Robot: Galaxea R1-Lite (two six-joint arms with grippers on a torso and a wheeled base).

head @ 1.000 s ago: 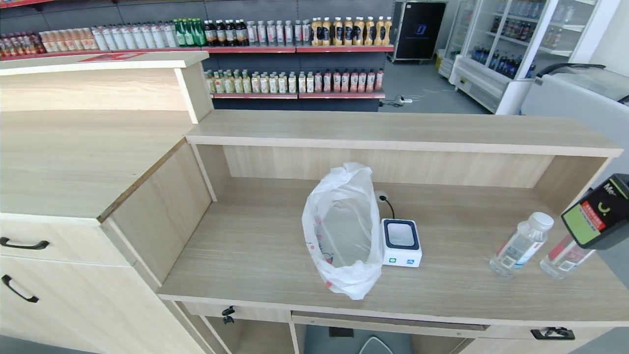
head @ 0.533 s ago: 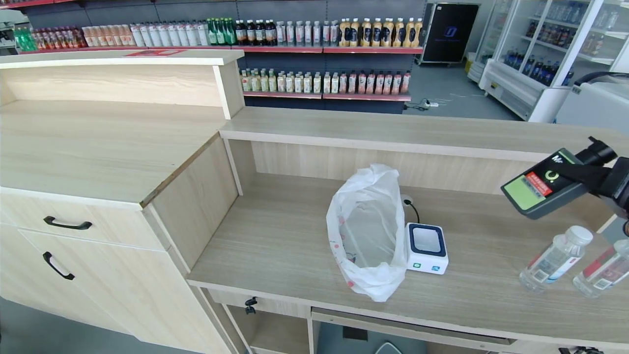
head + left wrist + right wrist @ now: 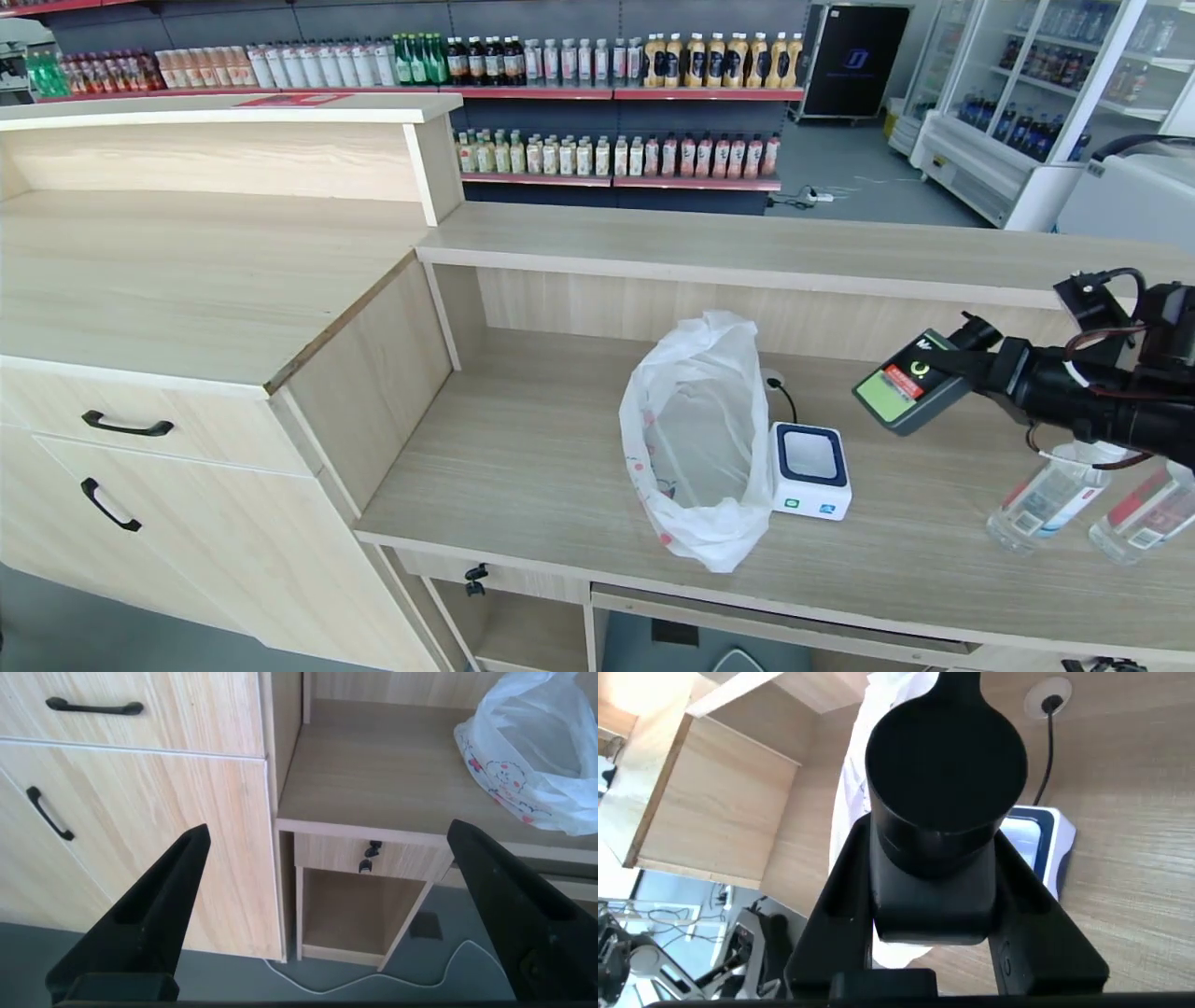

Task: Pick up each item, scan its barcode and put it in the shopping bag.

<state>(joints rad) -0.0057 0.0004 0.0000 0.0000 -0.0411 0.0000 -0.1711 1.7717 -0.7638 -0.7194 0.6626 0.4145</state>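
Shop checkout, wooden counter [image 3: 523, 467], shelves of bottled drinks [image 3: 597, 154], glass-door drink fridges [image 3: 1022, 89], barcode scanner [image 3: 810, 469]

Bright shop interior. Up front, light wooden counter [image 3: 560, 485] with a raised ledge [image 3: 747, 247]; to its left, drawers [image 3: 168, 457] with black handles [image 3: 128, 427]. Behind, red-edged shelves [image 3: 607, 93] of bottles [image 3: 579, 156] on a dark wall [image 3: 560, 19], grey floor [image 3: 840, 168], glass-door fridges [image 3: 1018, 103] far right.

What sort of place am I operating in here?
Most likely a small shop's checkout: shelves of bottled drinks and glass-door fridges behind, and a barcode scanner beside a shopping bag on the wooden counter.
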